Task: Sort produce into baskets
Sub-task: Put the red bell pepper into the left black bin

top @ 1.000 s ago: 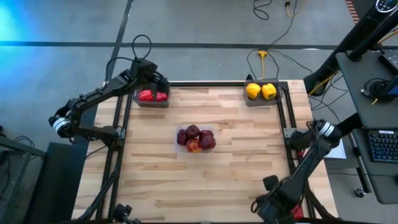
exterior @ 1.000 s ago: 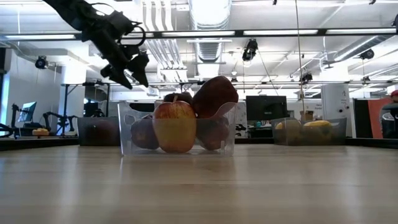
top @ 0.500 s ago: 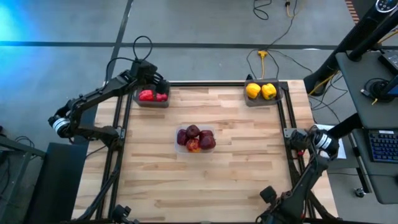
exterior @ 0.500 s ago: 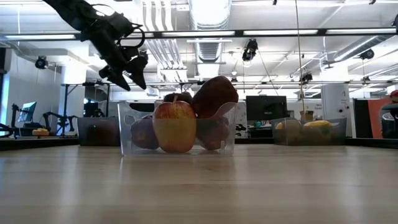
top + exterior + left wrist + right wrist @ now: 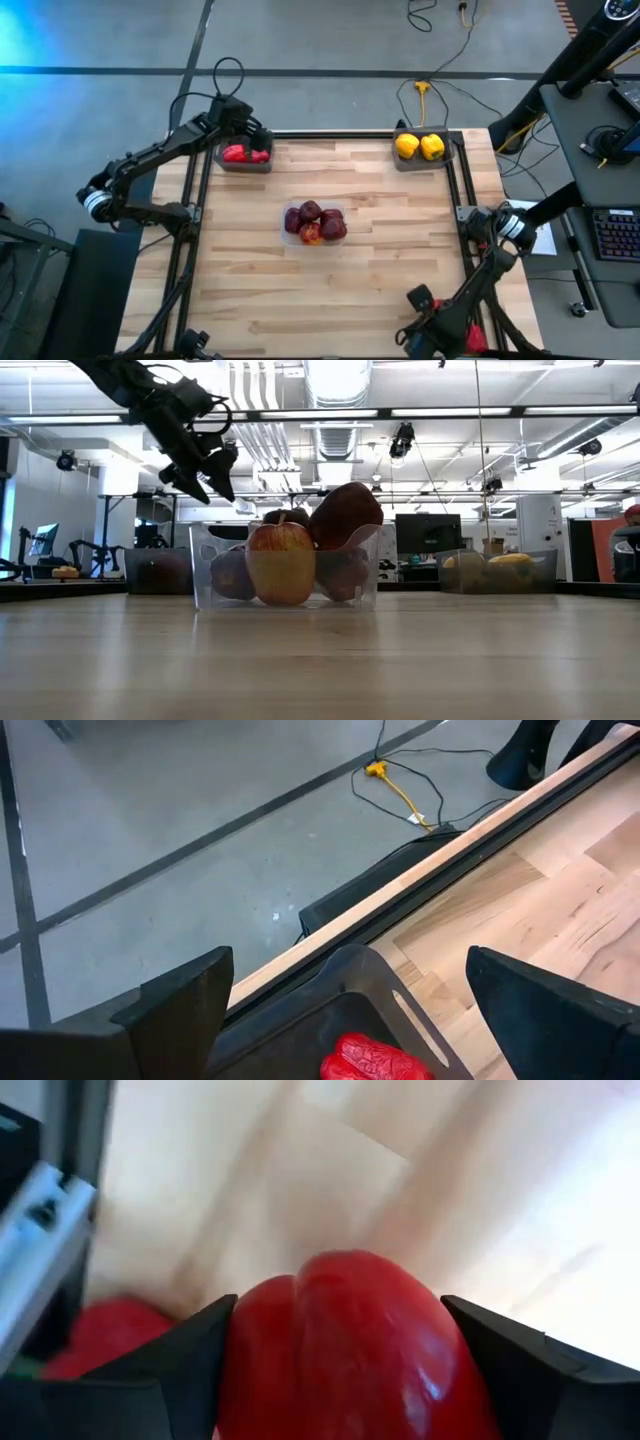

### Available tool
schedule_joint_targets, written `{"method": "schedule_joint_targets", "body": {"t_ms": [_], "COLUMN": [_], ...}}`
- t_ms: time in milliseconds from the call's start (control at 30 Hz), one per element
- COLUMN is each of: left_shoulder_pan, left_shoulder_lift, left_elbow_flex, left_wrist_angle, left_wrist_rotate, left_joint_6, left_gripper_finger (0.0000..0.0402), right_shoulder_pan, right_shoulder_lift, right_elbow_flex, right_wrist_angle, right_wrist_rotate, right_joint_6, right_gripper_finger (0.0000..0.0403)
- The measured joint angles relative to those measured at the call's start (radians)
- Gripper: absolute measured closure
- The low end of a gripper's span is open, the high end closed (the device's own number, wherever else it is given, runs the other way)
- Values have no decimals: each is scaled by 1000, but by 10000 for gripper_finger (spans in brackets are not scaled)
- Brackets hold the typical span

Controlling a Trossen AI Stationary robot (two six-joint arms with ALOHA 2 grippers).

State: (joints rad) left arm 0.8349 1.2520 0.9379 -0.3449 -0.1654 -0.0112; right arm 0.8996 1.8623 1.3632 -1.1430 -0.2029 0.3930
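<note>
My right gripper (image 5: 335, 1315) is shut on a bright red bell pepper (image 5: 345, 1350) at the table's near right corner, and it also shows in the high view (image 5: 420, 322). My left gripper (image 5: 350, 968) is open and empty. It hovers over the far-left dark tray (image 5: 228, 165), which holds red peppers (image 5: 245, 154). The far-right tray (image 5: 400, 163) holds two yellow peppers (image 5: 419, 146). A clear container (image 5: 288, 236) at the table's middle holds several dark red apples (image 5: 283, 563). My right gripper pinches the red pepper between its two fingers, one finger (image 5: 175, 1370) on each of its opposite sides (image 5: 250, 1370). The pepper fills the gap between them. Whether it is lifted clear does not show.
Another red thing (image 5: 100, 1335) lies beside the held pepper, next to a metal frame part (image 5: 45, 1215). A black frame rail (image 5: 460, 200) runs along the table's edges. Bare wood (image 5: 380, 270) lies around the clear container. A desk with a keyboard (image 5: 610, 235) stands to the right.
My right arm has swung in, and its gripper has gone a little toward the table's left along the near edge.
</note>
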Motion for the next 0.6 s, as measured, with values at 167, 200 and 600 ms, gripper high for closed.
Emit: {"method": "schedule_joint_targets", "body": {"t_ms": [167, 200, 600], "left_shoulder_pan": [0, 0, -24], "left_shoulder_lift": [-24, -29, -189], "left_elbow_flex": [0, 0, -32], "left_wrist_angle": [0, 0, -25], "left_wrist_rotate": [0, 0, 305], "left_joint_6": [2, 2, -12], "left_gripper_finger": [20, 20, 20], "right_shoulder_pan": [-114, -144, -830], "right_shoulder_lift": [-63, -79, -248], "right_elbow_flex": [15, 18, 15], "right_wrist_angle": [-114, -126, 71], "right_wrist_rotate": [125, 168, 518], "right_joint_6": [-136, -170, -627], "right_gripper_finger": [91, 91, 91]}}
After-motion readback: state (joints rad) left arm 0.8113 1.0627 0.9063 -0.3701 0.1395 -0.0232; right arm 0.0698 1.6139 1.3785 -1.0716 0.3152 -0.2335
